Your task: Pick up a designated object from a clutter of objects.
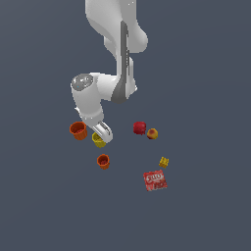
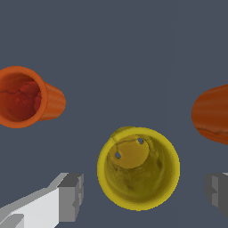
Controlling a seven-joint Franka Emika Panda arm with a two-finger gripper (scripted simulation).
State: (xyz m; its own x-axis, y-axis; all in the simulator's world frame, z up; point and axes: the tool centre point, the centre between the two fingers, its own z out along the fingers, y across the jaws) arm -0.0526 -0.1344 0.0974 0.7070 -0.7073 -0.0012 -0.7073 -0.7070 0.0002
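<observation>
The designated object, a mustard-yellow tapered cup, stands upright with its mouth facing up. My gripper hangs just over it and is open. In the wrist view one grey finger shows on each side of the cup's rim, apart from it, with nothing held between them. The rest of the clutter lies around the cup: one orange cup close beside it and a second orange cup on its other side.
Toward the exterior view's right lie a red round thing, a red-yellow fruit, a small yellow block and a red box. All rest on a flat dark grey floor. The white arm rises above the cups.
</observation>
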